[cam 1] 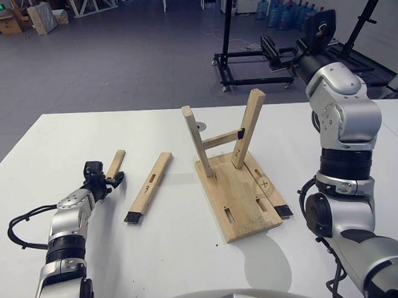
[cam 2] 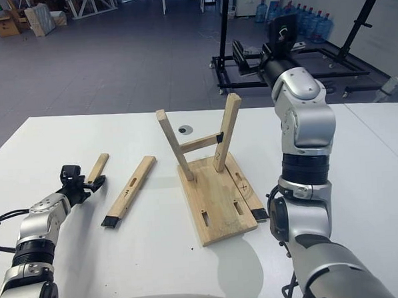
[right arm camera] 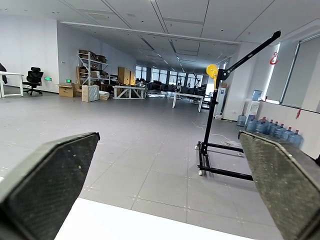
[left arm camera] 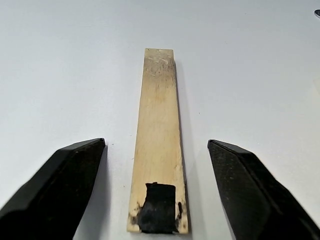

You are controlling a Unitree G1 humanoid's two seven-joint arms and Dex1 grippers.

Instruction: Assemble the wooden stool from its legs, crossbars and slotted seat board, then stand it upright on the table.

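Seemingly untouched, a flat wooden slat (left arm camera: pixel 158 145) lies between splayed left fingers (left arm camera: pixel 55 190); right fingers (right arm camera: pixel 45 180) gape.

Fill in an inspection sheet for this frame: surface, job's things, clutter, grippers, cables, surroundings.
Surface: white table.
Job's things: seat board lies flat with two legs standing in it, joined by a crossbar. A third leg lies along the board's right edge. A slotted leg and a short piece lie loose to its left.
Clutter: small round spot on the table behind the board.
Grippers: left gripper open, astride the short piece's black-tipped end without touching it. Right gripper open, raised, holding nothing.
Cables: black cable loops beside the left arm.
Surroundings: black wheeled frame and water bottles on the floor behind.
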